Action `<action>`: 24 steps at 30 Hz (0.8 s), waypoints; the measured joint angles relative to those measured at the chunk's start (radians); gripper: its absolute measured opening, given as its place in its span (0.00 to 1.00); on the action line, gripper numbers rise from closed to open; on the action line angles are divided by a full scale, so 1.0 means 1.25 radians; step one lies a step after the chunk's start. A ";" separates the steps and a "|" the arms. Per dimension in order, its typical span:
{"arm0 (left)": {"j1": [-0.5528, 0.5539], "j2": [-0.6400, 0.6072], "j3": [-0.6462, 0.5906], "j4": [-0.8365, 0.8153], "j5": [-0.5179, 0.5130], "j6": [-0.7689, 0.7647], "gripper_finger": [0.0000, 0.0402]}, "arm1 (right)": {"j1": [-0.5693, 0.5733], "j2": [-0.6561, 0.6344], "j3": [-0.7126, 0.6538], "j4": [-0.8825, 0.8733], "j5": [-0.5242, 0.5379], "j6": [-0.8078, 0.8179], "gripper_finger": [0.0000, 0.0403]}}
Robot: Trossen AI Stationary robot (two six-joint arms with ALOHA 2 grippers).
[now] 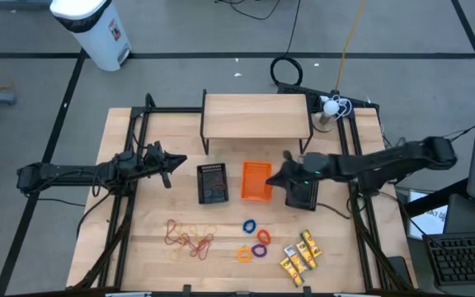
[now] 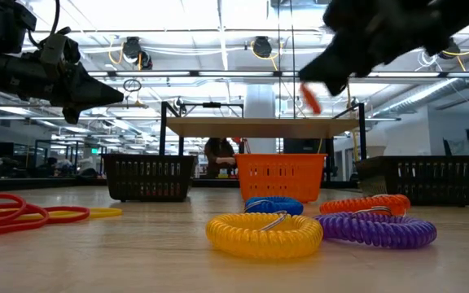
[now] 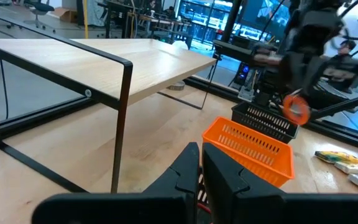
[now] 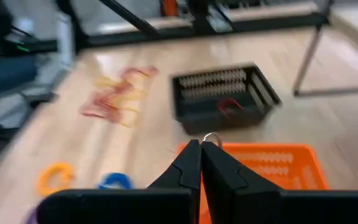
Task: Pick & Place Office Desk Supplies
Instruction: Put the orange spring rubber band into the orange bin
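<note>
**Right arm hangs a coil ring over the orange tray**

We see the right gripper (image 1: 280, 175) poised above the orange tray (image 1: 256, 181) near the middle of the table, its fingers pressed together on the small metal loop of an orange-red ring (image 3: 297, 108), which dangles below the fingertips in the low view (image 2: 309, 98). From the right wrist, the closed fingertips (image 4: 199, 148) show against the tray's far wall. The left gripper (image 1: 174, 160) waits over the table's left side, beside a black mesh tray (image 1: 213, 182), its fingers (image 3: 219, 174) together and holding nothing we can make out. A second black mesh tray (image 1: 301, 194) lies under the right arm. Toward the front edge we count the remaining supplies: a tangle of red and tan rubber bands (image 1: 190, 238), a blue ring (image 1: 249, 225), a red ring (image 1: 264, 237), an orange ring (image 1: 245, 254), a purple ring (image 1: 259, 249), and a cluster of yellow oblong pieces (image 1: 300, 256).
</note>
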 joint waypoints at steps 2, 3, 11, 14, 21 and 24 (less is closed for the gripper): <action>0.000 0.000 0.000 0.000 0.000 0.000 0.05 | -0.030 0.061 0.018 0.006 -0.022 0.000 0.00; 0.000 0.000 0.000 0.000 0.000 0.000 0.05 | -0.043 0.088 0.026 0.011 -0.025 0.000 0.00; 0.000 0.000 0.000 0.000 0.000 0.000 0.05 | -0.106 0.205 0.051 0.047 -0.068 0.003 0.00; 0.000 0.000 0.000 0.000 0.000 0.000 0.05 | -0.107 0.225 0.051 0.051 -0.065 -0.011 0.00; 0.000 0.000 0.000 0.000 0.000 0.000 0.05 | -0.073 0.231 0.051 0.051 0.022 -0.043 0.14; 0.000 0.000 0.000 0.000 0.000 0.001 0.05 | -0.066 0.208 0.051 0.051 0.019 -0.042 0.26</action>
